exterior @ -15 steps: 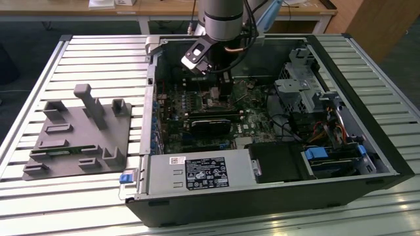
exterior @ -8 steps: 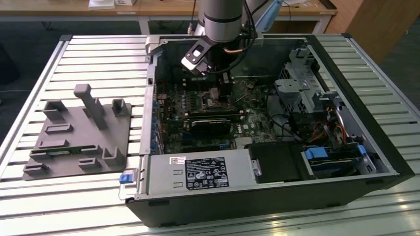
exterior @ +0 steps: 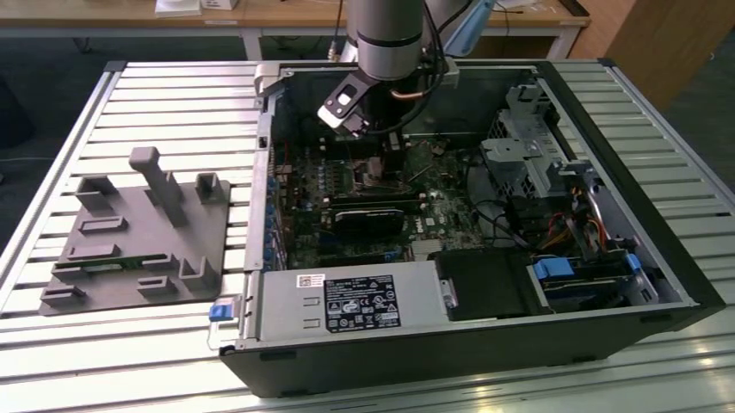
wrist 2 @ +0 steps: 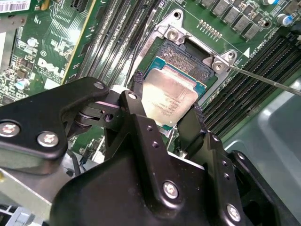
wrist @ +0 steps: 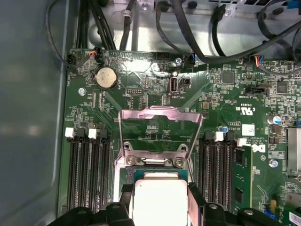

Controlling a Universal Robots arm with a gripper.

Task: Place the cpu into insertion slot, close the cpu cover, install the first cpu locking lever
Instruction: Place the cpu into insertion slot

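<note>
The cpu (wrist 2: pixel 169 96), a flat square chip with a dull silver face, sits between the two black fingers (wrist 2: pixel 137 84) of my gripper (wrist 2: pixel 167 101), which is shut on its opposite edges. It hangs level just over the insertion slot (wrist 2: pixel 183 55), whose black pin field shows beyond the chip's far edge. In the first wrist view the cpu (wrist: pixel 160 197) is in the gripper (wrist: pixel 160 195), with the cpu cover (wrist: pixel 160 112) standing open behind the slot. A thin silver locking lever (wrist 2: pixel 263 77) sticks out free beside the socket. In the exterior view the gripper (exterior: pixel 377 159) reaches down into the case.
Memory slots (wrist: pixel 87 169) flank the socket on both sides. A black card (exterior: pixel 373 211), a drive cage (exterior: pixel 528 155) and the power supply (exterior: pixel 344 305) crowd the open computer case (exterior: pixel 643 198). A grey fixture plate (exterior: pixel 138 232) lies on the exterior view's left.
</note>
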